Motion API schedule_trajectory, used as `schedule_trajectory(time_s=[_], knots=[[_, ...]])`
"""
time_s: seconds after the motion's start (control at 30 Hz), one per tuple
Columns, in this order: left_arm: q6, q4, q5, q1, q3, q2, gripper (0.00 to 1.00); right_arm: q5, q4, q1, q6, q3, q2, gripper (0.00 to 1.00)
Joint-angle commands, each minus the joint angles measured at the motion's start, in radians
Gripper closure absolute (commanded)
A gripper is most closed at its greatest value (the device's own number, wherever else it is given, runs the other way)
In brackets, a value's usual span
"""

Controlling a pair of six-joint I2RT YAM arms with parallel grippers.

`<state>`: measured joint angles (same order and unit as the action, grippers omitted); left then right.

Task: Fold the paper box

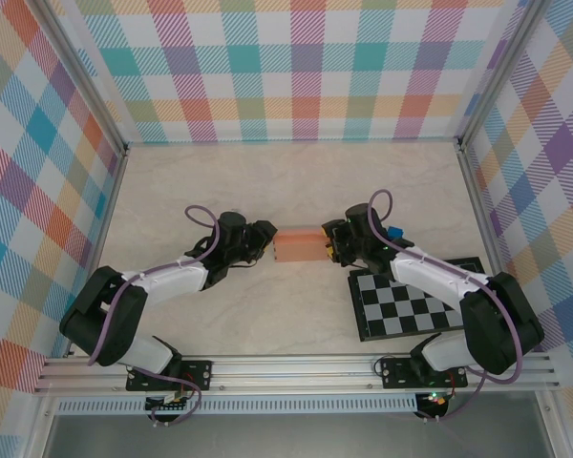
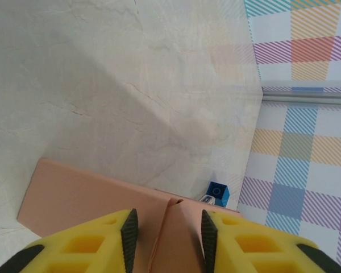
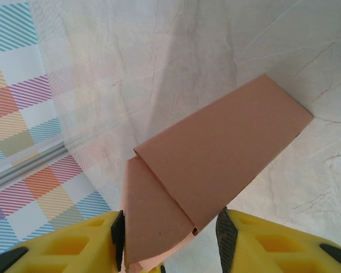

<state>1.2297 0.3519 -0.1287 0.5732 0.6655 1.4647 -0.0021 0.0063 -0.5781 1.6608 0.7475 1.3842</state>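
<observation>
You have a plain salmon-orange thin-card paper box [image 1: 301, 244] lying mid-table on the pale marble-patterned tabletop [image 1: 267, 181], directly between both claws. Your left gripper [image 2: 169, 213] straddles the box's left end flap; I cannot tell whether it is clamped. Your right gripper [image 3: 170, 211] straddles the right end unclenched, with tabletop showing beside one finger. The black-and-white checkered board [image 1: 420, 305] lies to the box's near right.
</observation>
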Motion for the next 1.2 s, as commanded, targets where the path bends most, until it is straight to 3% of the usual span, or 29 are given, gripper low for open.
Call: schedule_trajectory(time_s=[0.0,0.47,0.67,0.83,1.17], knots=[[-0.026,0.004,0.027,0.014,-0.016,0.028,0.67,0.070,0.003,-0.012,0.019,-0.038,-0.006,0.54],[-0.148,0.008,0.038,0.016,-0.032,0.125,0.76,0.127,0.008,-0.021,0.003,-0.065,0.025,0.66],[-0.351,-0.033,0.046,0.016,-0.019,0.120,0.76,0.138,0.003,-0.023,-0.002,-0.074,0.044,0.69],[-0.588,-0.056,-0.014,0.016,0.004,0.134,0.69,0.173,-0.022,-0.023,-0.045,-0.071,0.049,0.71],[-0.806,0.003,-0.049,0.016,-0.017,0.051,0.44,0.206,0.009,-0.024,-0.177,-0.089,0.067,0.73]])
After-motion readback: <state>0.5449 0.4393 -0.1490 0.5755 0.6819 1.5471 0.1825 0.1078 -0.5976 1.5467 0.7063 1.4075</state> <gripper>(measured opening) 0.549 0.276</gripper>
